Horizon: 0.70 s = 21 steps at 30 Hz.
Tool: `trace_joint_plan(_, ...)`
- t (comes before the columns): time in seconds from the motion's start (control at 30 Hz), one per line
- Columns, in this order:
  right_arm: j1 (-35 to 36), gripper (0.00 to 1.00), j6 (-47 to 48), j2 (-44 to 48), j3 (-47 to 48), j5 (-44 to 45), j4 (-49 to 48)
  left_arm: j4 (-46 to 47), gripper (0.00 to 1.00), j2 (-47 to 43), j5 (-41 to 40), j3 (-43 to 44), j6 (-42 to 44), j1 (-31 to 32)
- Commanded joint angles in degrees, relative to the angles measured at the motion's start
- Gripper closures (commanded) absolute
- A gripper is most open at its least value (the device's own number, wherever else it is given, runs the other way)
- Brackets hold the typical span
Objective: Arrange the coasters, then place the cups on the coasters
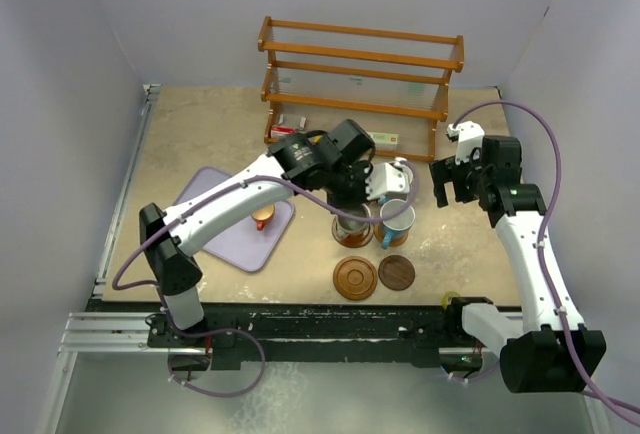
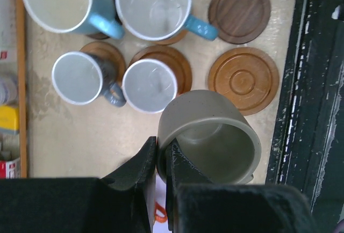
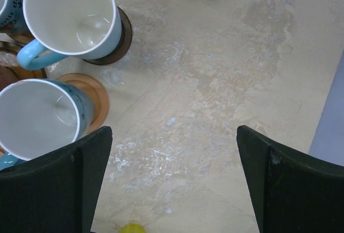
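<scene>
Item: dull grey-green ceramic cup (image 2: 215, 136), plain, same tone inside. Item: four pale blue handled cups (image 2: 80, 77), white insides and rims. Item: round dark brown wooden coaster (image 2: 239, 11), fine straight grain. Item: larger mid-brown wooden coaster (image 2: 243, 80), concentric grooves. Item: rectangular lavender tray (image 1: 240, 249), unpatterned. Item: copper-orange cup (image 1: 262, 217). Surface: beige counter (image 3: 215, 72), mottled with pale blotches.

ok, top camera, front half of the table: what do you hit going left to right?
lavender tray carrying a copper-orange cup → grooved coaster → dark coaster → open right hand
</scene>
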State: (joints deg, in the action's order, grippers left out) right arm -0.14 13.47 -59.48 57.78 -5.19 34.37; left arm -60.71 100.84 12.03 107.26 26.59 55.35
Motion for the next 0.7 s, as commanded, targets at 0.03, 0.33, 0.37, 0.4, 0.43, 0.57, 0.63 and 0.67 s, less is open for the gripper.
trace_joint_plan(0.03, -0.5, 0.00, -1.0, 0.3, 0.3, 2.1, -0.8, 4.1, 0.97, 2.8, 0.5, 3.5, -0.6, 5.5)
trace_joint_plan(0.33, -1.6, 0.00, -2.3, -0.7, 1.0, 4.4, -0.4, 9.9, 0.97, 11.1, -1.8, 5.2, -5.5, 12.5)
trace_joint_plan(0.37, -1.7, 0.00, -2.4, -0.6, 1.0, 4.5, -0.3, 10.2, 0.97, 12.0, -1.7, 5.9, -6.3, 12.8)
trace_joint_plan(0.4, -1.7, 0.00, -2.5, -0.6, 1.0, 4.4, -0.4, 10.3, 0.97, 13.1, -1.7, 6.5, -7.1, 13.1)
trace_joint_plan(0.43, -1.7, 0.00, -2.5, -0.5, 1.0, 4.4, -0.4, 10.4, 0.97, 14.1, -1.5, 7.3, -7.8, 13.3)
trace_joint_plan(0.57, -1.8, 0.00, -2.6, -0.2, 1.1, 4.6, -0.3, 10.9, 0.97, 17.4, -1.1, 8.7, -9.5, 14.4)
trace_joint_plan(0.63, -1.9, 0.00, -2.6, -0.1, 1.2, 4.8, -0.2, 10.7, 0.97, 18.9, -1.4, 9.5, -9.9, 15.0)
trace_joint_plan(0.67, -2.0, 0.00, -2.6, 0.0, 1.2, 4.8, -0.3, 10.6, 0.97, 19.7, -1.5, 10.0, -10.1, 15.0)
